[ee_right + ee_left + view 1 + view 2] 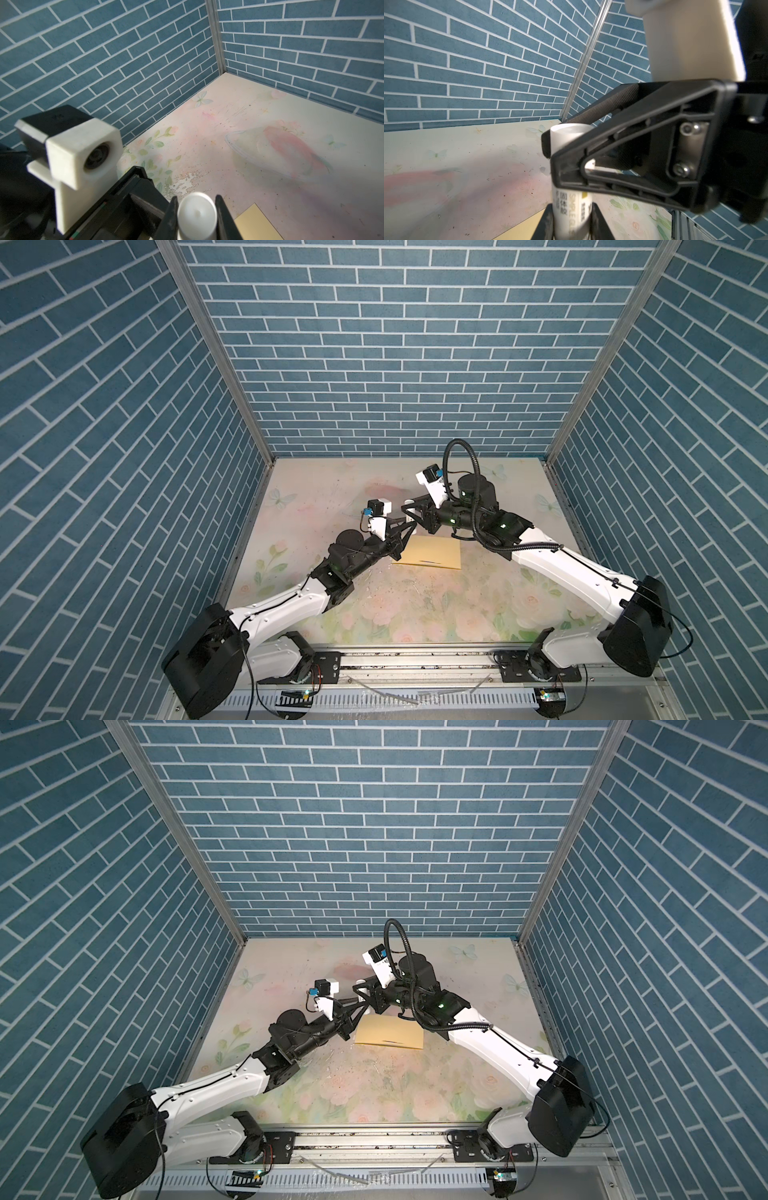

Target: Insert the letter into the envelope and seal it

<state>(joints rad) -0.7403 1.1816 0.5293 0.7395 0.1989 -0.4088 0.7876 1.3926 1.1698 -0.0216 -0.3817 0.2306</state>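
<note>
Both on the small white glue stick tube: left gripper pinches its body, right gripper pinches its cap, near the flat yellow-tan paper envelope on the desk. A crooked pull could make the tube slip.

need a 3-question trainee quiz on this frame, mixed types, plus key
1. True or false: the envelope lies flat on the table.
2. Multiple choice: what is the left gripper closed on? A) the envelope B) the glue stick C) nothing
3. Short answer: which task item shows in no view?

Key: 1 true. 2 B. 3 the letter.
</note>
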